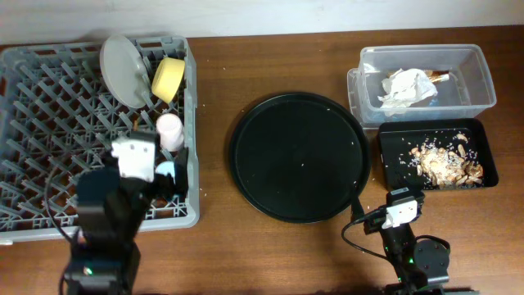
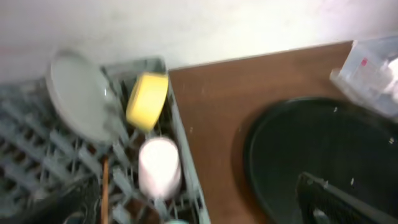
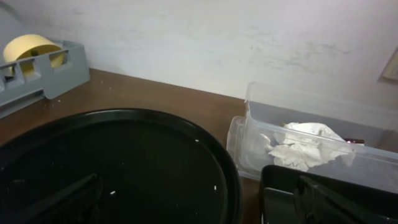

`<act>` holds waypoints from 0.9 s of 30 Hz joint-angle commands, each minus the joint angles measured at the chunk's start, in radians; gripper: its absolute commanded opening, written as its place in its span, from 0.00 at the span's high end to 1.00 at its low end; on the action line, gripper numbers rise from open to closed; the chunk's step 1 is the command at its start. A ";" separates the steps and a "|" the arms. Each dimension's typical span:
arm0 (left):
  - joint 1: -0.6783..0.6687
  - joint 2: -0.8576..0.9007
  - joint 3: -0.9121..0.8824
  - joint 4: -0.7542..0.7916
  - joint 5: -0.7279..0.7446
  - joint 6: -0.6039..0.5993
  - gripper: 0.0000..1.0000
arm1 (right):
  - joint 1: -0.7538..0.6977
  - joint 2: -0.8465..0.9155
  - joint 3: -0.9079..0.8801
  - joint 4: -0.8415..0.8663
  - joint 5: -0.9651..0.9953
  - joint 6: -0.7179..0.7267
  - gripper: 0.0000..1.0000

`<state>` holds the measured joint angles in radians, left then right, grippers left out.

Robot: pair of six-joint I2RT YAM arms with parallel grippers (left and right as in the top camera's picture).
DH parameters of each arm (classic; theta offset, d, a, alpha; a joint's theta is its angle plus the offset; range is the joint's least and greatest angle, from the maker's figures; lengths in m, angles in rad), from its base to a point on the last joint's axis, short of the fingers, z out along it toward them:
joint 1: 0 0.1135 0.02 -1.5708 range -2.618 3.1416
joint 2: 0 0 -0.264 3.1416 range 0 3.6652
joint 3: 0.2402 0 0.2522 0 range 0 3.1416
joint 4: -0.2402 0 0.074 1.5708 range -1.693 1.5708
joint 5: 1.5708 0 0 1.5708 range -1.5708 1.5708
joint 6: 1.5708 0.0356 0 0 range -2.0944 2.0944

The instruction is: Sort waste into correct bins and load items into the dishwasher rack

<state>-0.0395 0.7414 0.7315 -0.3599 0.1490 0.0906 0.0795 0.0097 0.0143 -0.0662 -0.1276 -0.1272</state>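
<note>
The grey dishwasher rack (image 1: 49, 98) stands at the left. In it are the grey-green plate (image 1: 123, 70), the yellow bowl (image 1: 169, 79) and the pink cup (image 1: 169, 129). The light-blue cup (image 1: 167, 172) sits at my left gripper (image 1: 155, 168), which is open wide over the rack's right side. The left wrist view shows the plate (image 2: 78, 96), the bowl (image 2: 147, 99), the pink cup (image 2: 160, 167) and a wooden chopstick (image 2: 104, 186) in the rack. The napkin (image 1: 405, 87) lies in the clear tub (image 1: 483, 74). Food leftovers (image 1: 446, 162) lie in the black rectangular tray (image 1: 389, 156). My right gripper (image 1: 395, 199) is open and empty.
A large round black serving tray (image 1: 297, 156) lies in the middle, with a few crumbs on it. The right wrist view shows it (image 3: 124, 162) next to the clear tub (image 3: 298, 140). A white wall is behind the table.
</note>
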 commanded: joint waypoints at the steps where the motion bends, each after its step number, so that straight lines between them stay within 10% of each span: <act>1: 0.021 -0.214 -0.248 0.118 -0.032 0.016 0.00 | 0.005 -0.006 -0.009 -0.001 0.009 0.011 0.02; 14: 0.006 -0.737 -0.723 0.288 -0.086 0.016 0.00 | 0.005 -0.006 -0.009 -0.001 0.009 0.011 0.02; 27: 0.005 -0.736 -0.723 0.284 -0.093 0.016 0.00 | 0.005 -0.006 -0.009 -0.001 0.009 0.012 0.01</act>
<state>-0.0269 0.0154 0.0181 -0.0776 0.0700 0.0906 0.0795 0.0101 0.0143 -0.0669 -0.1276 -0.1265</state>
